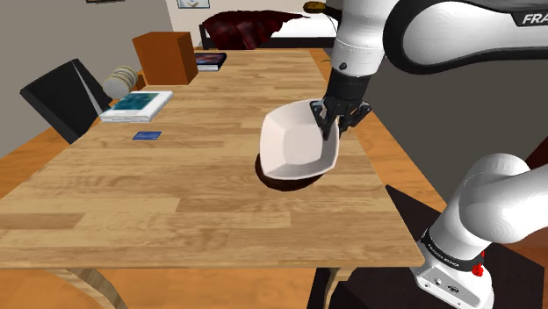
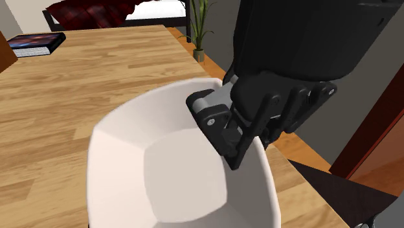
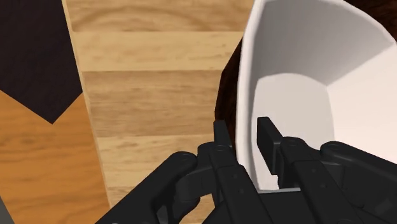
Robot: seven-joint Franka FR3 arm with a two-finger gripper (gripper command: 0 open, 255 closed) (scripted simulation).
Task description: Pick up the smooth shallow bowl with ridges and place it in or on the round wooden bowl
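Looking over the shoulder view first, you have the gripper [image 1: 329, 130] clamped on the rim of the white bowl [image 1: 297, 145], one finger inside the wall and one outside. The bowl hangs tilted off the jaws above the table [image 1: 132, 202]. Directly below them the dark bowl [image 1: 279, 183] shows as a brown crescent under the white bowl's low edge. You are in the placing step, and I judge it nearly done, though I cannot tell whether the two bowls touch yet

In the second exterior view the fingers [image 2: 249, 139] pinch the rim, and the white bowl's hollow opens away from them

In the wrist view the rim runs up between the two fingers, and a brown sliver of the dark bowl sits just beyond the outer finger, against the white wall

Your next move, as I read it, calls for levelling the white bowl, centring it over the dark one, lowering until it seats, then spreading the jaws
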